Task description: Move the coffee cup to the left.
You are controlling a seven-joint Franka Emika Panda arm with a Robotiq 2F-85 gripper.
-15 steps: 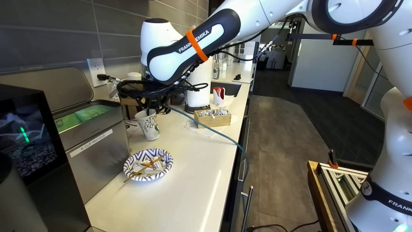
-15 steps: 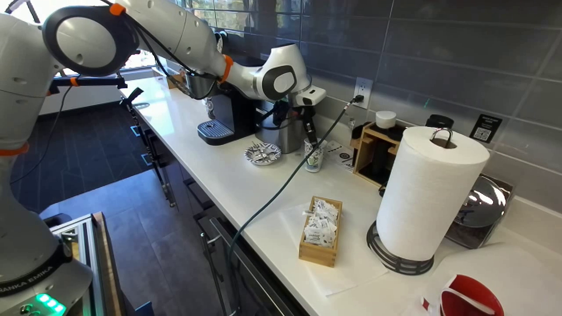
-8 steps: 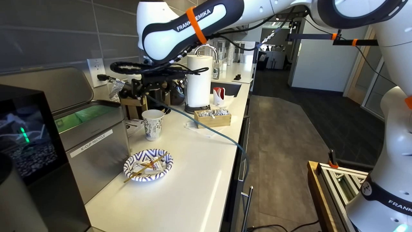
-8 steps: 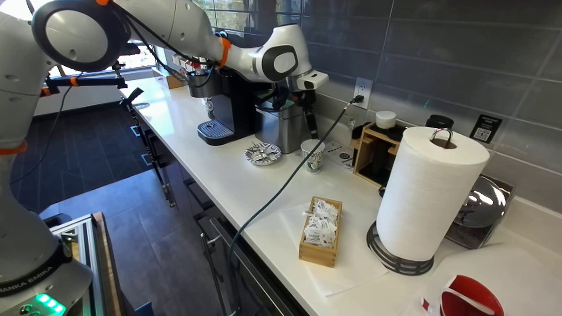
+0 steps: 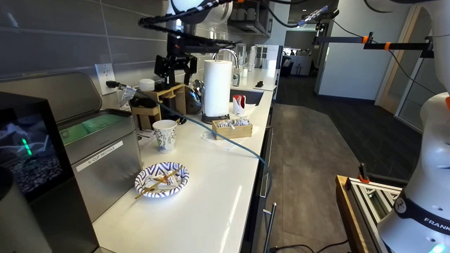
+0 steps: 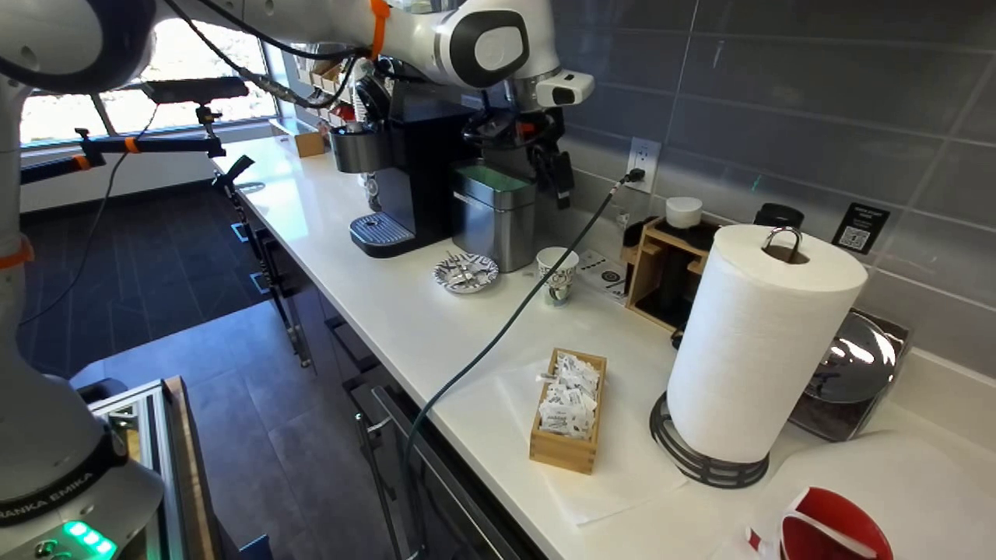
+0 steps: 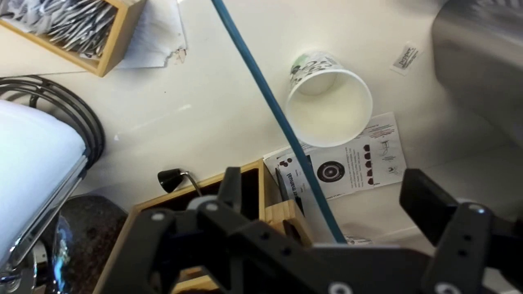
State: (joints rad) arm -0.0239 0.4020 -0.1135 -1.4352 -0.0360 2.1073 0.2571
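The coffee cup, a white paper cup with dark scroll markings, stands upright on the counter beside the metal bin. In an exterior view the cup has a cord crossing in front of it. From above, the wrist view looks into the cup, whose pale interior shows. My gripper hangs well above the counter near the tiled wall, higher than the cup and apart from it. In the wrist view the gripper has its jaws spread wide, with nothing held between them.
A blue-green cord slants from the wall outlet over the counter, passing near the cup. Around it are a patterned plate, a metal K-cup bin, a wooden organizer, a packet box and a paper-towel roll.
The gripper has let go of the cup, opened and risen well above it. The cup, tilted in the gripper a second ago, now stands upright on the counter.
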